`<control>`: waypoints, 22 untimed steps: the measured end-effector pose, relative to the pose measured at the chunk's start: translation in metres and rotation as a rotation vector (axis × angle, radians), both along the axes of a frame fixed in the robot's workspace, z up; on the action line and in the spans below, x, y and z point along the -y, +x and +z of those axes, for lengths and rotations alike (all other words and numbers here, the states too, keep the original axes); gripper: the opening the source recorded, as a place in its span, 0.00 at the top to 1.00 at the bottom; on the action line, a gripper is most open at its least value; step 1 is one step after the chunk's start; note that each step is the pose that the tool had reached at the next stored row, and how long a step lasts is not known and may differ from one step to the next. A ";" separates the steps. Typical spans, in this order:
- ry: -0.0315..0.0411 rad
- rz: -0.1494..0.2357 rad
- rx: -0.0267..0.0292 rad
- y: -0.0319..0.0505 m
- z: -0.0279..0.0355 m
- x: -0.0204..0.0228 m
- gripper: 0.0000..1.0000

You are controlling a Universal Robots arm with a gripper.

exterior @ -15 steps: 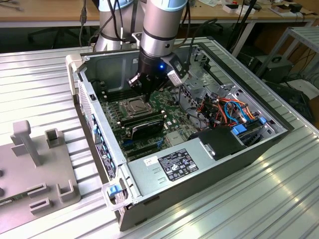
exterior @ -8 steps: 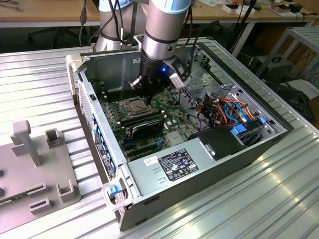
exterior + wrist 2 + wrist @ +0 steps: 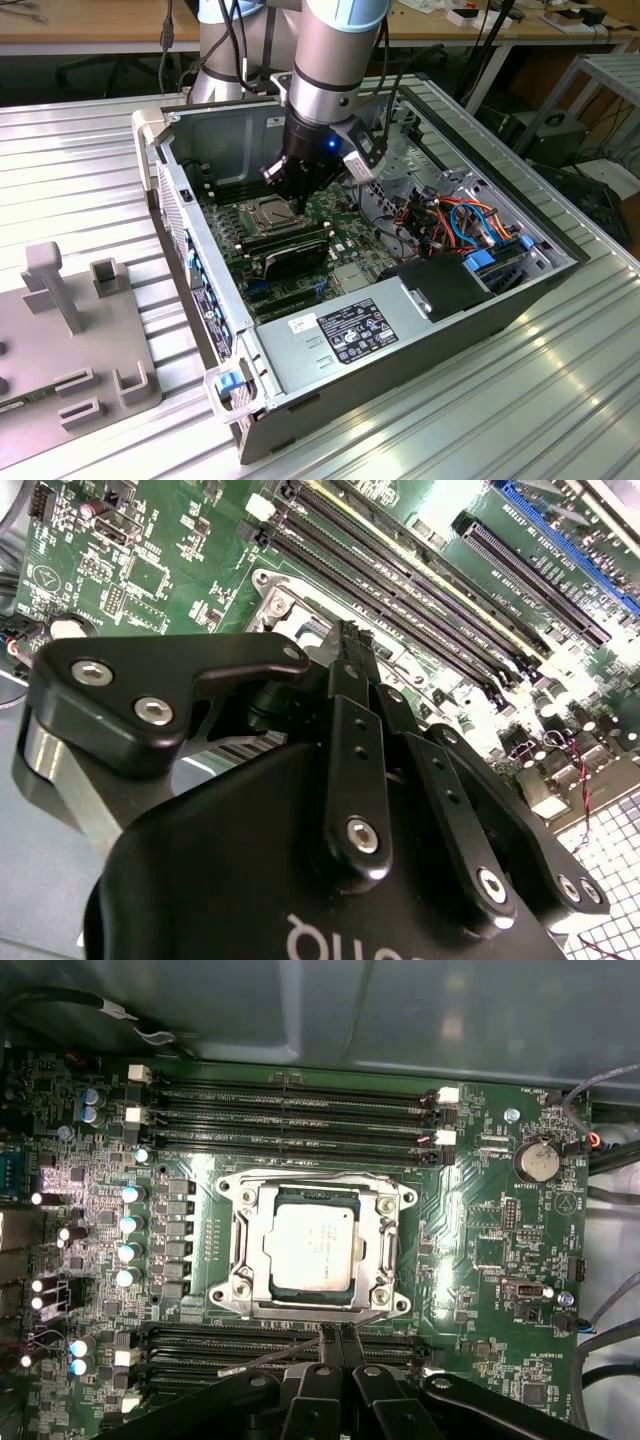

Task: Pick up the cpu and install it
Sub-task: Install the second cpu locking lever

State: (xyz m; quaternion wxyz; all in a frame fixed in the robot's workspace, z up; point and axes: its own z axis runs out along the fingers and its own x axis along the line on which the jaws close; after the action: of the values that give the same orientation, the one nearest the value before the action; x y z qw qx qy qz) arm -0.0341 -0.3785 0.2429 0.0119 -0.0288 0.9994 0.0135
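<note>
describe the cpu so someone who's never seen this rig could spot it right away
Start at the open computer case on the ribbed metal table, then find the green motherboard on its floor. Near the board's middle, between two banks of long black memory slots, sits a square socket with a silver metal frame. The cpu is the flat, dull silver-grey square lying inside that frame, just ahead of the gripper.

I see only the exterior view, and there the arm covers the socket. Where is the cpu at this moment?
Observer: In the first wrist view the cpu lies flat inside the socket's metal frame.
Operator: Does the pincer hold it?
Observer: No. The pincer is shut on nothing, with its tips at the frame's edge, beside the memory slots.
Operator: Is anything lying on the chip?
Observer: No, its silver top is bare. Only the frame borders it.
</note>
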 end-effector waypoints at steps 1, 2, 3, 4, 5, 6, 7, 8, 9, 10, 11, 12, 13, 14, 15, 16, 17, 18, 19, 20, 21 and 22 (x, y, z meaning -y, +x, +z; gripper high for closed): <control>0.0001 0.000 0.0000 0.0000 0.0000 0.0000 0.89; 0.0000 0.000 0.0000 0.0001 0.0000 0.0001 0.89; 0.0000 0.000 -0.0001 0.0001 0.0000 0.0001 0.89; -0.0001 0.000 0.0000 0.0001 0.0000 0.0002 0.89; 0.0000 0.000 0.0000 0.0001 0.0000 0.0002 0.89; 0.0000 0.000 0.0000 0.0001 0.0000 0.0002 0.89; 0.0000 0.000 0.0000 0.0001 0.0000 0.0002 0.89; 0.0000 0.000 0.0000 0.0001 0.0000 0.0002 0.89; 0.0000 0.000 0.0000 -0.0006 0.0000 0.0030 0.89; 0.0000 0.000 0.0016 -0.0047 0.0000 0.0030 0.89; 0.0000 0.000 0.0016 -0.0049 0.0000 0.0030 0.89; 0.0000 0.000 0.0016 -0.0050 0.0000 0.0030 0.89; 0.0000 0.000 0.0016 -0.0051 0.0000 0.0030 0.89; 0.0000 0.000 0.0016 -0.0052 0.0000 0.0030 0.89; 0.0000 0.000 0.0016 -0.0052 0.0000 0.0030 0.89; 0.0000 0.000 0.0016 -0.0052 0.0000 0.0030 0.89; 0.0000 0.000 0.0016 -0.0053 0.0000 0.0030 0.89; 0.0000 0.000 0.0015 -0.0053 0.0000 0.0030 0.89; 0.0000 0.000 0.0016 -0.0064 0.0000 0.0030 0.89; 0.0000 0.000 0.0016 -0.0073 0.0000 0.0030 0.89; 0.0000 0.000 0.0016 -0.0073 0.0000 0.0030 0.89; 0.0000 0.000 0.0016 -0.0074 0.0000 0.0030 0.89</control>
State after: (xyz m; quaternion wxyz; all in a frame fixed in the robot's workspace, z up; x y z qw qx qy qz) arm -0.0415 -0.3815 0.2429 0.0126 -0.0289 0.9994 0.0135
